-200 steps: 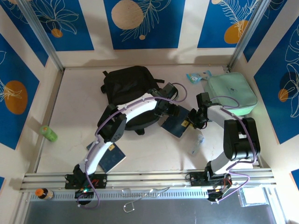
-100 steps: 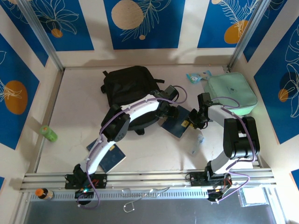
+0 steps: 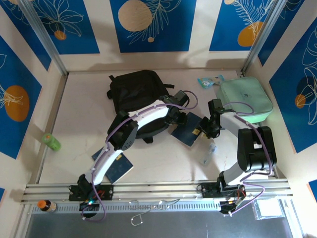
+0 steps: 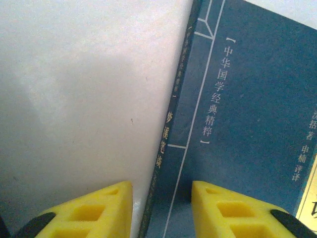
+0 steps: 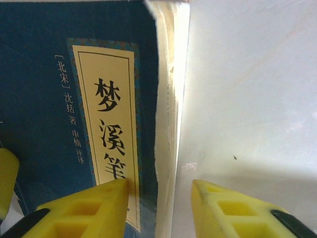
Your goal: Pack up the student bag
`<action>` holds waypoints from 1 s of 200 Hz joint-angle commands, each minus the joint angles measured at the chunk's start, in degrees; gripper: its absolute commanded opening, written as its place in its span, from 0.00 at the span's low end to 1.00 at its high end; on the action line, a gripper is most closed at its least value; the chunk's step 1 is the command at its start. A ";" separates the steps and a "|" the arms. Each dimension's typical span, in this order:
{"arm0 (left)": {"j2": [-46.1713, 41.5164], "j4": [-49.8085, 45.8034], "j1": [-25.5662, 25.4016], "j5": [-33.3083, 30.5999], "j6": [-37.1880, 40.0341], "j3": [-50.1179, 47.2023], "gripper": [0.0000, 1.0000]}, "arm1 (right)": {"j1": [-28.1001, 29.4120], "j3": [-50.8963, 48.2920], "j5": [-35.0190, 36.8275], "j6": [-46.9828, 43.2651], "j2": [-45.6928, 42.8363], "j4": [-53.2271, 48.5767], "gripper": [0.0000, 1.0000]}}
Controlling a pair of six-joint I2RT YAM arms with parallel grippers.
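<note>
The student bag (image 3: pixel 134 90), a black backpack, lies at the back centre of the table. In front of it to the right a dark blue book (image 3: pixel 187 130) lies flat. My left gripper (image 3: pixel 176 118) is over the book's left edge. In the left wrist view its yellow jaws (image 4: pixel 162 201) stand apart astride the spine of the book (image 4: pixel 247 99), one finger over bare table, the other over the cover. My right gripper (image 3: pixel 205 127) is at the opposite side. Its jaws (image 5: pixel 159 201) stand apart astride the page edge of the book (image 5: pixel 39 99).
A mint-green zip case (image 3: pixel 246 99) lies at the back right, with a blue-and-white packet (image 3: pixel 205 82) beside it. A clear bottle (image 3: pixel 208 153) lies near the right arm. A second blue book (image 3: pixel 115 167) lies by the left arm's base. A green bottle (image 3: pixel 51 142) lies at the far left.
The left arm has shifted slightly toward the book and its jaws have narrowed. The right jaws have widened a little. The book has not moved.
</note>
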 commanded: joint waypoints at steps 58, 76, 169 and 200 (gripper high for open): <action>2.77 -0.07 0.02 10.01 -4.97 0.91 0.37 | -0.32 -0.06 -4.77 1.53 3.34 1.91 0.26; 3.19 -0.26 -0.03 11.81 -5.69 1.99 0.38 | -0.93 -0.30 -6.27 1.60 3.35 2.73 0.25; -10.66 14.21 0.57 17.81 -9.00 -7.46 0.33 | -2.75 5.30 -9.61 -3.95 4.40 9.37 0.23; -12.84 17.98 0.71 16.78 -10.48 -13.01 0.32 | -2.53 7.52 -11.83 -5.67 7.63 11.73 0.23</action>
